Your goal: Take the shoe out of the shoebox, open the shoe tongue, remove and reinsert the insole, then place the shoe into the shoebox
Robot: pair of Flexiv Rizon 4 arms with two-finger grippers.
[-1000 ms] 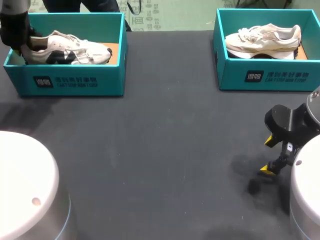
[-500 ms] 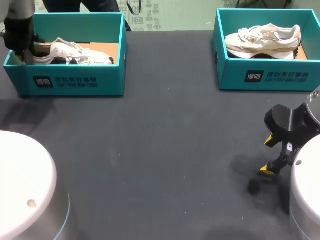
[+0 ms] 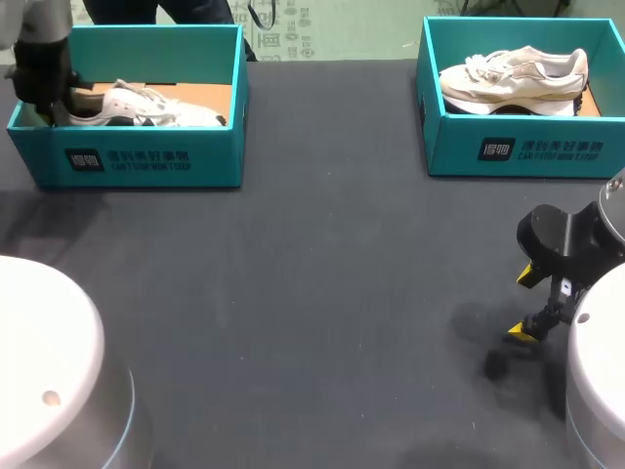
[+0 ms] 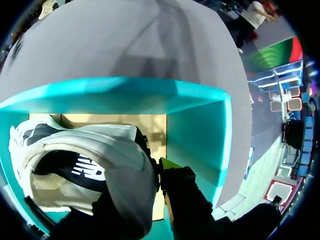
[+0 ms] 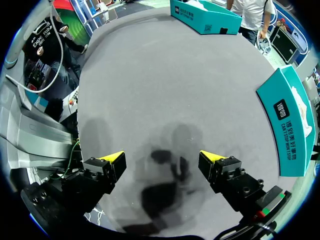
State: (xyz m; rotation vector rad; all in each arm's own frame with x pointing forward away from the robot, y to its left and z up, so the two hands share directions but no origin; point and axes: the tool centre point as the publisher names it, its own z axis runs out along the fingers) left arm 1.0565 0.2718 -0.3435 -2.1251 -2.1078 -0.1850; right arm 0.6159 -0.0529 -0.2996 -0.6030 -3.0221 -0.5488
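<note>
Head view: your left gripper [image 3: 44, 103] at heel of shoe [image 3: 146, 106]; shoe lies inside far-left shoebox [image 3: 146, 161].
Left wrist view: heel against gripper; whether it grips, you cannot tell.
Right wrist view: your right gripper [image 5: 162, 159] spread wide, empty, above table [image 5: 150, 75].

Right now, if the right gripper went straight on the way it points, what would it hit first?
The right gripper would likely meet the bare table first; nothing lies between its open jaws.
</note>
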